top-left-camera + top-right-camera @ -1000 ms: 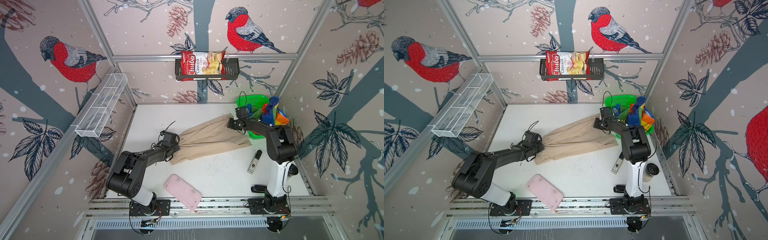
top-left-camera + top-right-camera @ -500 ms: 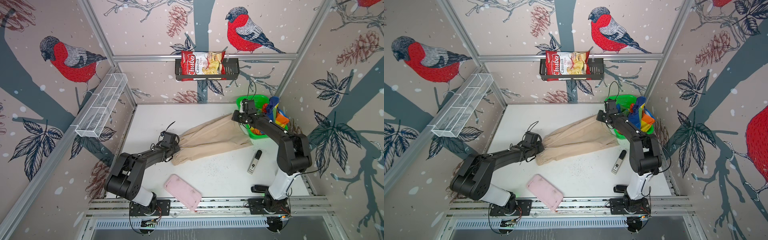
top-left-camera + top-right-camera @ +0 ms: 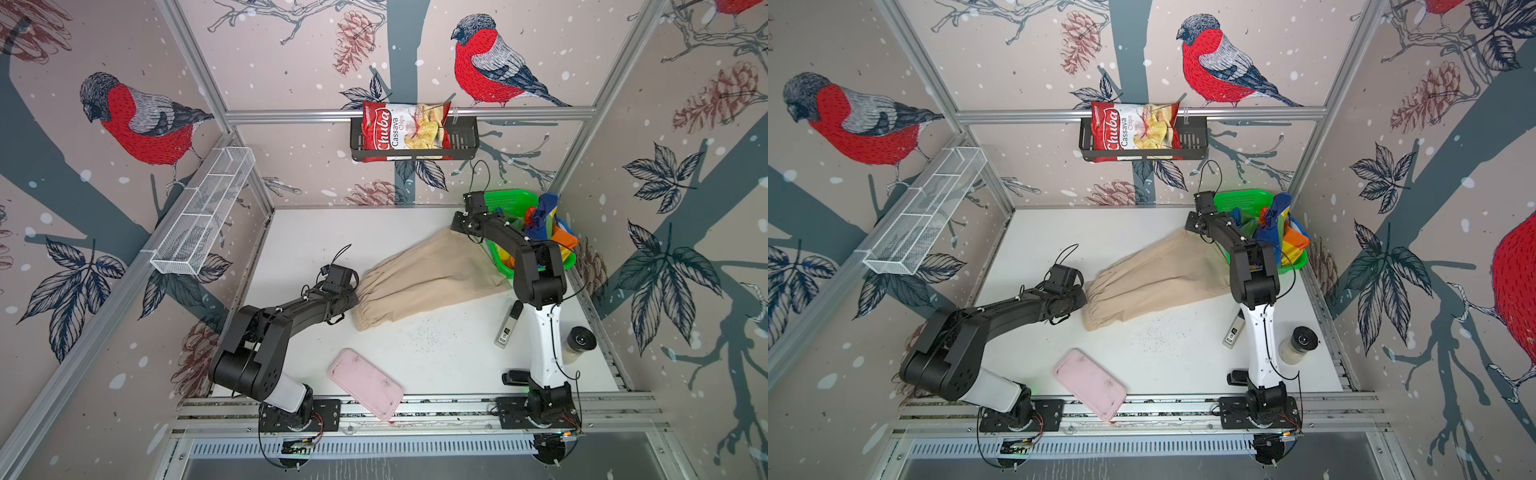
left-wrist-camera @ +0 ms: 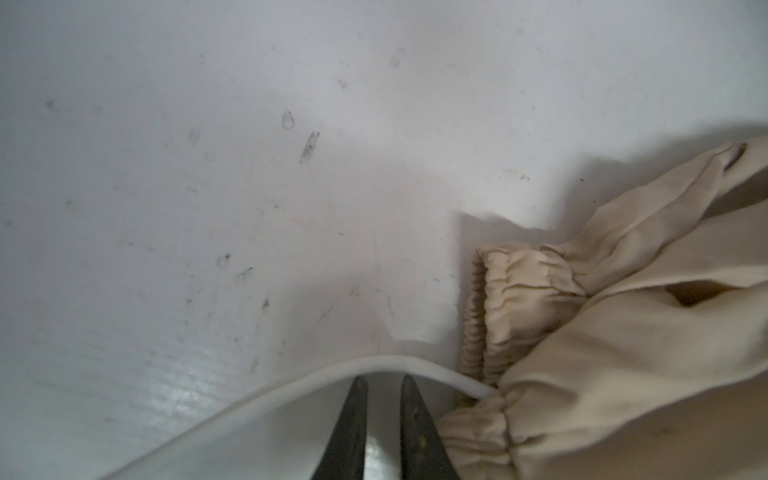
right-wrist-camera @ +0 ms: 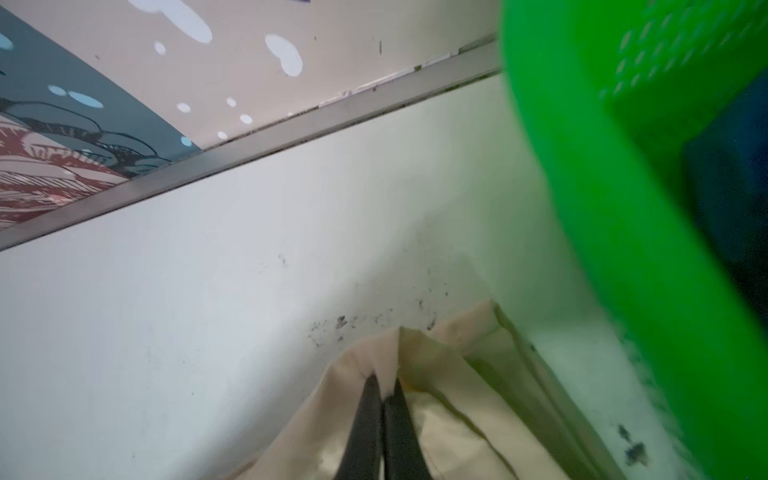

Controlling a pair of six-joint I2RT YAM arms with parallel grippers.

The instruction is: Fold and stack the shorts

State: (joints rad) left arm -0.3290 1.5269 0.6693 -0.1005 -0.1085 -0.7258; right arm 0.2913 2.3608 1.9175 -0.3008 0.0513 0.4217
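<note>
The beige shorts (image 3: 424, 278) lie stretched out on the white table (image 3: 316, 232); they also show in a top view (image 3: 1154, 278). My left gripper (image 3: 353, 293) (image 3: 1084, 297) is at the waistband's end. In the left wrist view its jaws (image 4: 384, 378) stand a narrow gap apart, not closed on the white drawstring (image 4: 291, 384) that leads to the gathered waistband (image 4: 515, 286). My right gripper (image 3: 455, 228) (image 5: 384, 384) is shut on a hem corner (image 5: 399, 353) by the green basket (image 3: 505, 199) (image 5: 623, 208). The striped shorts (image 3: 544, 220) (image 3: 1277, 226) sit bunched in that basket.
A pink flat case (image 3: 365, 384) overhangs the front rail. A remote (image 3: 508, 328), a black-lidded jar (image 3: 581, 340) and a small black object (image 3: 513, 377) sit around the right arm's base. A chips bag (image 3: 405, 131) hangs in a rack on the back wall, and a white wire shelf (image 3: 203, 216) on the left wall.
My right gripper has carried the hem corner toward the back wall, beside the basket, and the arm has stretched out. The beige cloth is spread wider. The left gripper has barely moved.
</note>
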